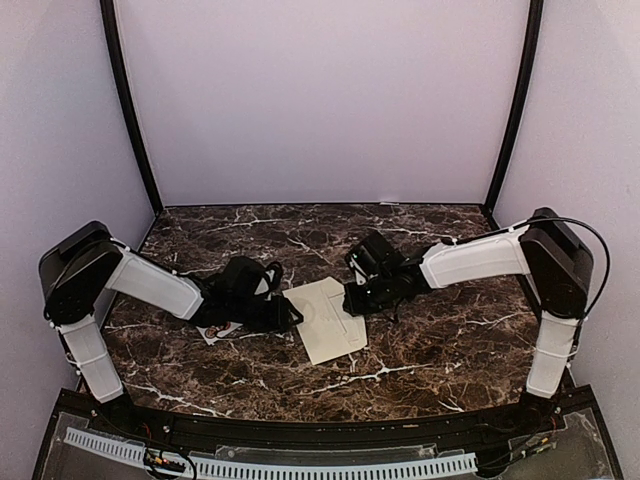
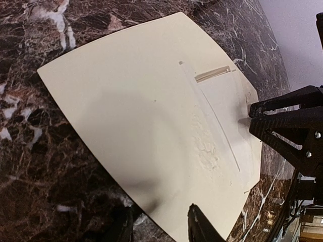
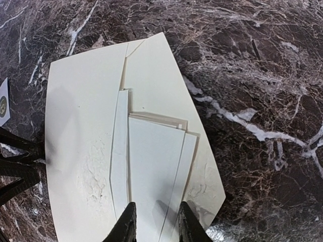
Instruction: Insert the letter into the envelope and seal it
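The left arm's wrist is hiding most of a white strip (image 1: 221,331) on the marble table (image 1: 430,350); in the right wrist view the frame edge is cutting that strip down to a corner with one round mark; from above, both sets of fingertips are merging into black shapes, and the folds in the paper are showing too faintly to read; the envelope (image 1: 325,325) is lying flat at the table's middle, between the two arms; the letter (image 3: 154,166), whiter than the envelope, is lying on the part nearest the right arm, and whether its far end is tucking under a flap I cannot tell; the left gripper (image 2: 159,224) is standing released, fingers parted astride the envelope's left edge, nothing clamped between them; the right gripper (image 3: 157,222) is poising at the envelope's right edge, directly over the letter's near end, a gap showing between its fingers; whether its tips are nipping the sheet cannot be told, since they are covering the spot where they are meeting the paper.
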